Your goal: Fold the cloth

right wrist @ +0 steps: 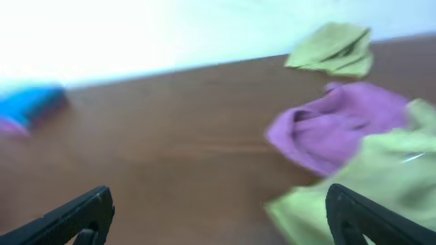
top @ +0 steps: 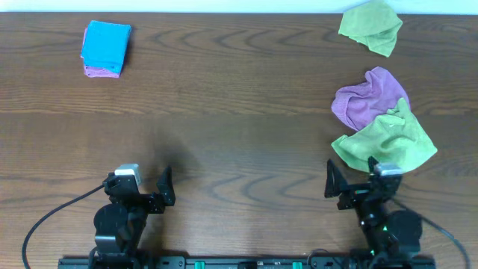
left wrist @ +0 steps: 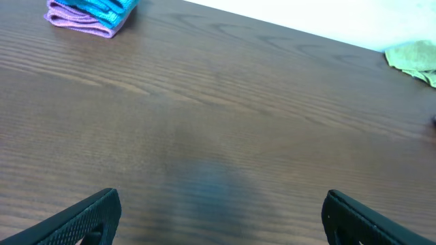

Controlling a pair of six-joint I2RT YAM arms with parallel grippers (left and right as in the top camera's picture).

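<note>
Dark wood-grain surface (top: 224,112), white wall (top: 224,6) along the far edge. Noted four cloth items.

Far left: folded blue cloth (top: 107,43) stacked on folded pink cloth (top: 99,72), neat, apparently finished. Far right corner: crumpled far green cloth (top: 371,28). Right side, nearer: crumpled purple cloth (top: 364,96), with near green cloth (top: 388,138) overlapping its near edge, also crumpled.

Found left gripper (left wrist: 221,197) spread wide, holding nothing, over bare wood at near left. Found right gripper (right wrist: 219,194) also spread and empty, at near right. Right wrist view blurred, yet both fingers plainly apart.

Judged next candidate: near green cloth, as unfolded and closest. Lies just beyond and slightly right of right gripper, near edge meeting the wrist camera housing (top: 387,169) in the overhead view; cannot tell whether actually touching. Well apart from left gripper, across most of the surface.

No clean long axis while bunched; broadest extent roughly left-right. Right arm clearly nearer, so first reach expected from that side, forward and slightly right. Probably needs dragging toward centre and flattening before any fold.

Risk: snagging purple cloth at the overlap.
</note>
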